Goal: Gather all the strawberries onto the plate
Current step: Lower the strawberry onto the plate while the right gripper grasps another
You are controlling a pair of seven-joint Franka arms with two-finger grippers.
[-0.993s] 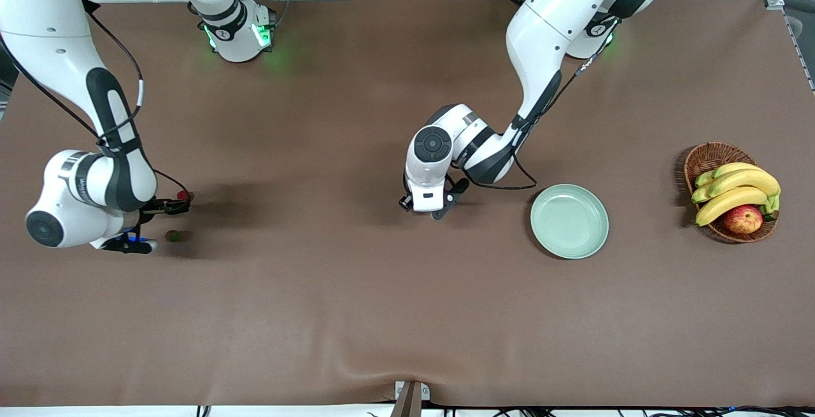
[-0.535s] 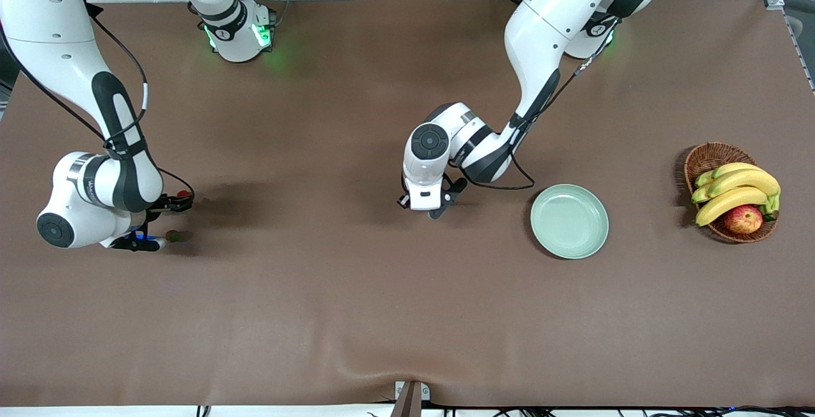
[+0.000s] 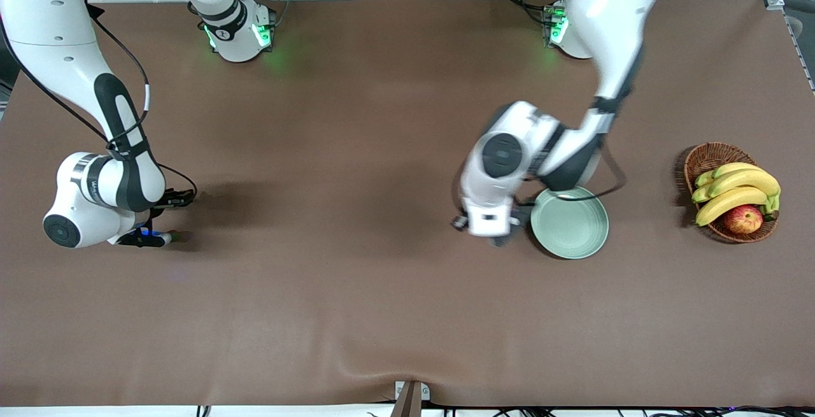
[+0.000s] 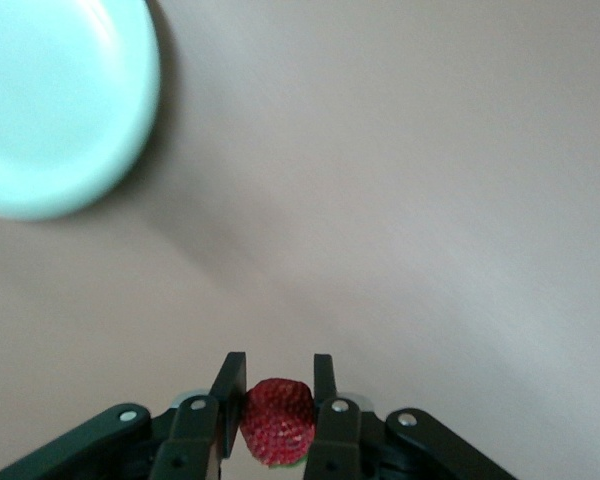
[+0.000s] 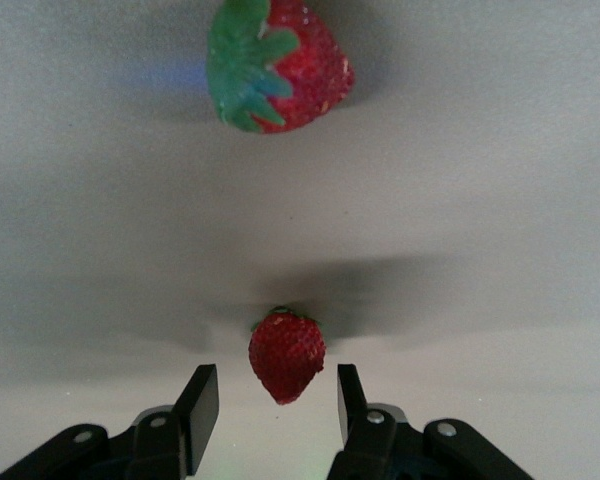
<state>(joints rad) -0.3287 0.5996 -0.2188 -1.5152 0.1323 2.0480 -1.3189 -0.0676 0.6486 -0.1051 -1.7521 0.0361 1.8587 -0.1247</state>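
The brown cloth-covered desk [image 3: 356,315] carries a round pale mint-green plate [image 3: 573,225]. Just beside its rim hangs the left pincer [image 4: 278,398], clamped on a small red strawberry [image 4: 277,420]. At the right arm's end, the right pincer [image 5: 269,400] stands apart around a second red strawberry [image 5: 286,356]; a third, green-capped strawberry [image 5: 276,65] lies near it.

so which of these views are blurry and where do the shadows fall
Front view: left gripper and its forearm are motion-smeared beside the plate; soft shadows spread on the table beside both arms. Left wrist view: plate soft, held strawberry sharper. Right wrist view: sharp; each strawberry casts a blurred shadow.
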